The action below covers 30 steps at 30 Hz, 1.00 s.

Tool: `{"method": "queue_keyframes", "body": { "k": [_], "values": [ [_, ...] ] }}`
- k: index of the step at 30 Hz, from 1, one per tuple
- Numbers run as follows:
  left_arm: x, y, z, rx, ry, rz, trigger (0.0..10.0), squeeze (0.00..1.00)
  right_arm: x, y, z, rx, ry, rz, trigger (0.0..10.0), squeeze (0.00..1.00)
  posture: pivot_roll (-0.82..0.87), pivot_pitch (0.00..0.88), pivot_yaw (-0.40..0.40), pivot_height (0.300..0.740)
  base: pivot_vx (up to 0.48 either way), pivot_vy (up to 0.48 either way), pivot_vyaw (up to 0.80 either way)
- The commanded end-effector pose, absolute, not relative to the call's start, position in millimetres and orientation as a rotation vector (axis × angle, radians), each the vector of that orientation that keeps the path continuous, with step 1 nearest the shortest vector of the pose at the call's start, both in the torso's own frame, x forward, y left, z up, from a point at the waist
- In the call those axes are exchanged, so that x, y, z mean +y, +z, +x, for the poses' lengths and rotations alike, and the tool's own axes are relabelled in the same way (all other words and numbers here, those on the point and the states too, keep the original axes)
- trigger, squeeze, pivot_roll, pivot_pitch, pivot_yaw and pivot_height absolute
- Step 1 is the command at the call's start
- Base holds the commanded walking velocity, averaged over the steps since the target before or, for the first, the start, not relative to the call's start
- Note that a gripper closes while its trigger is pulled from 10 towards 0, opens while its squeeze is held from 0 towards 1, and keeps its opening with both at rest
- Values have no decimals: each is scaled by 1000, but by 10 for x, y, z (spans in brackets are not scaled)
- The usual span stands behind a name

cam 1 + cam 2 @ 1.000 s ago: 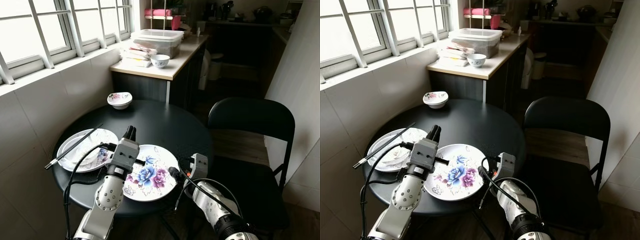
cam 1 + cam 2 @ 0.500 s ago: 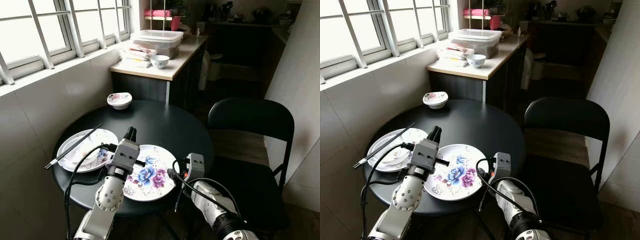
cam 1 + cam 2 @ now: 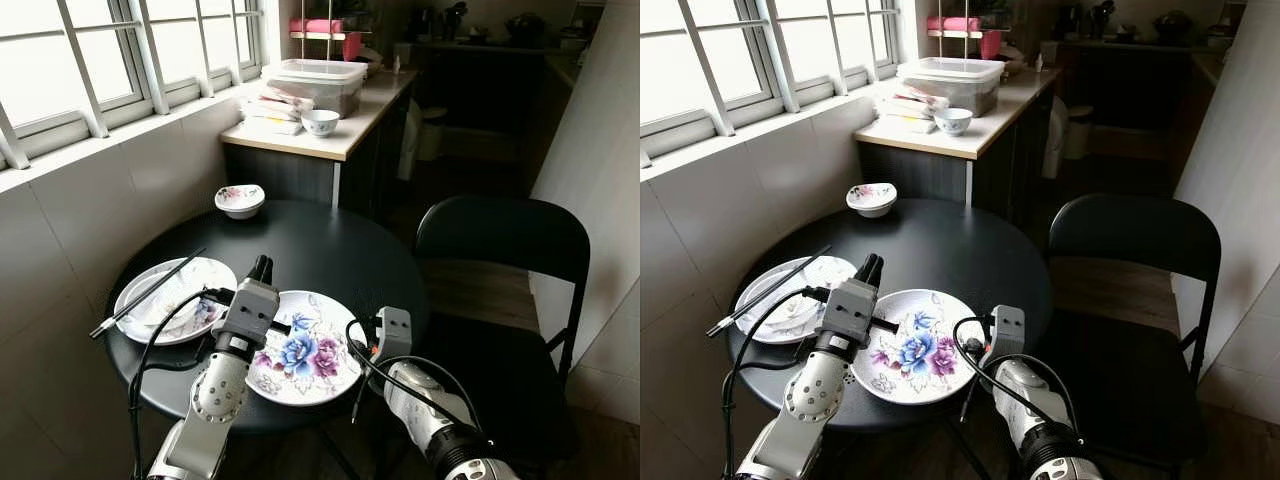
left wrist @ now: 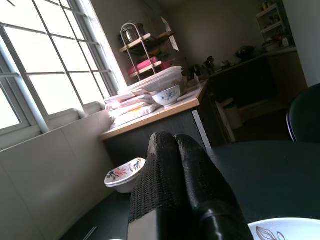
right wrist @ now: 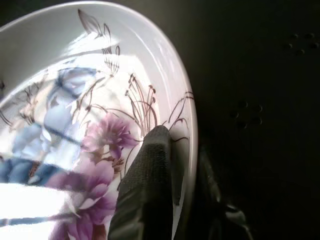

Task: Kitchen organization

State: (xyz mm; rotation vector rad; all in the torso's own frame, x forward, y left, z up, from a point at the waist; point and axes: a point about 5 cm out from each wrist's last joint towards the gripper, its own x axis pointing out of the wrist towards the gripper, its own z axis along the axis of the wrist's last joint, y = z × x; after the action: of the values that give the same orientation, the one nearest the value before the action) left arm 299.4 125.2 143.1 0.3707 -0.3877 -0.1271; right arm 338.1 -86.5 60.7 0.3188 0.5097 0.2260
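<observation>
At the near edge of the round black table point(image 3: 300, 245), your right gripper point(image 5: 172, 165) is pinched onto the rim of the flowered plate point(image 3: 300, 345): in the right wrist view one finger point(image 5: 147, 175) lies on the painted face and the other sits under the rim, so you are gripping the plate at the side nearest the folding chair point(image 3: 500, 260). The plate's far side is over the tabletop, close to the table's front edge; whether the gripped side is lifted off the surface you cannot tell.

Just to the left, your left gripper point(image 3: 262, 268) hangs above the plate's left rim with its two fingers point(image 4: 170, 170) pressed together and nothing between them, pointing toward the far side of the table.

Left of that plate, a second patterned plate point(image 3: 165, 300) rests on the table with black chopsticks point(image 3: 145, 292) laid across it, their ends sticking out past the table's left edge.

Farther back, near the tiled wall, you have a small flowered bowl point(image 3: 240, 200) standing upright on the tabletop.

Beyond the table, a counter point(image 3: 330, 125) under the window point(image 3: 100, 60) carries a blue-patterned bowl point(image 3: 320, 122), a stack of flat packets point(image 3: 270, 108) and a clear lidded bin point(image 3: 315, 82).
</observation>
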Motion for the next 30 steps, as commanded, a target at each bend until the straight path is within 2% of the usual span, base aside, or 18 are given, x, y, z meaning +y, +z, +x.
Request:
{"method": "queue_keyframes", "body": {
  "k": [1,10,13,15,19,24,30],
  "values": [
    [1242,1465,3015,-404,-128,379,10000,0,-864,505,3321,570,203,320,0,0,34,0,-1,740,0,0,0],
    [1248,1458,3008,-401,-126,379,10000,0,-829,759,3377,436,169,462,0,0,32,0,-1,740,0,0,0],
    [1247,1456,3007,-401,-125,378,10000,0,-864,974,3411,283,183,542,0,0,30,0,-2,740,0,0,0],
    [1248,1456,3007,-401,-125,378,10000,0,-870,1000,3414,264,185,550,0,0,30,0,-2,740,0,0,0],
    [1277,1430,3006,-389,-117,378,10000,0,-1053,1252,3430,76,136,526,0,0,26,0,-2,740,0,0,0],
    [1286,1411,2995,-382,-115,378,10000,0,-1140,1506,3390,-82,131,468,0,0,22,0,1,740,0,0,0],
    [1294,1407,2994,-379,-113,382,10000,0,-1125,1588,3358,-135,148,420,0,0,24,0,1,740,0,0,454]
  ]
}}
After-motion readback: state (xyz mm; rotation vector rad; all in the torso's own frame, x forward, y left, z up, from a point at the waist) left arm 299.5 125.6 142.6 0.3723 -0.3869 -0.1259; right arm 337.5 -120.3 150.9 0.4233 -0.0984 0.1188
